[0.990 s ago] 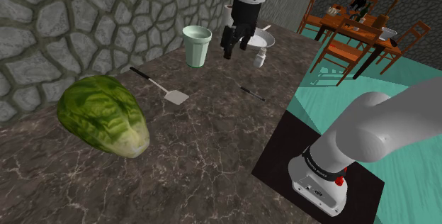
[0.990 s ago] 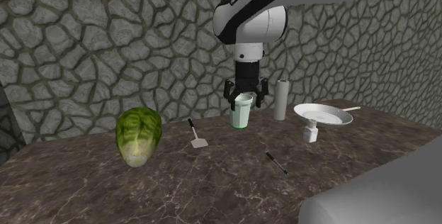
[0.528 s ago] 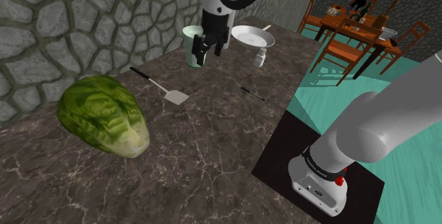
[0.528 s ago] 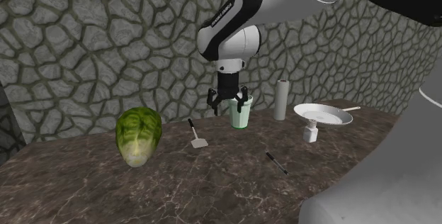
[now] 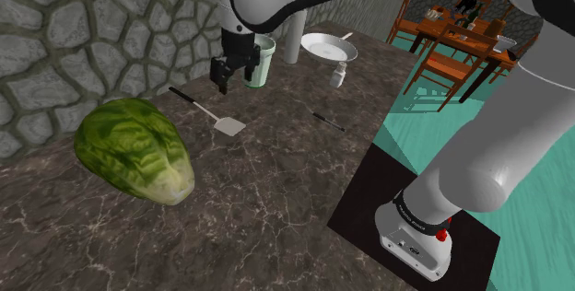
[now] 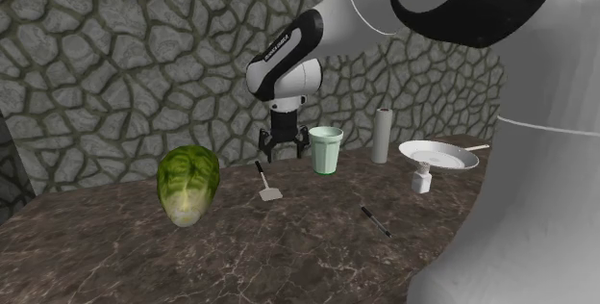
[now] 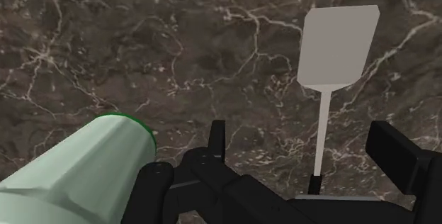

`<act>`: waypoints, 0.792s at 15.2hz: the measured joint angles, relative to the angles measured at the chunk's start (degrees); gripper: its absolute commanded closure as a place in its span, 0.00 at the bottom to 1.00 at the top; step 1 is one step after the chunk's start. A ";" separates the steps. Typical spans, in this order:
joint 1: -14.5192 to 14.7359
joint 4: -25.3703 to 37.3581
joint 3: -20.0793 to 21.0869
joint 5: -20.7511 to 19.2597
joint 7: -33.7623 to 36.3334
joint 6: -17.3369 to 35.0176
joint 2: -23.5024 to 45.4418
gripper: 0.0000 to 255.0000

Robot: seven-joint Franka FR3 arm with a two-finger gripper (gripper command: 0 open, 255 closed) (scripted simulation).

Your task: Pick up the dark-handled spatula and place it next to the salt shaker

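Spatula point(image 7: 334, 51) amid counter point(image 5: 276, 183), under parted claw point(image 7: 301, 143)

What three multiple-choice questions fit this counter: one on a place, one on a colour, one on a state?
1. The salt shaker stands: A) next to the white plate B) on top of that plate C) in mid-air.
2. The cup is: A) red B) pale green C) black.
3. The tool is: A) open, holding nothing B) shut on nothing C) clamped on an object.
Answers: 1 A, it sits on the counter by the plate's rim. 2 B, its wall is light green. 3 A, its fingers stand apart.
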 measured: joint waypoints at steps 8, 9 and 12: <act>4.48 14.77 0.41 -6.45 5.93 1.77 16.40 0.00; 4.72 15.20 0.32 -6.77 6.19 2.17 17.25 0.00; 5.19 15.56 0.03 -7.55 6.76 3.72 19.21 0.00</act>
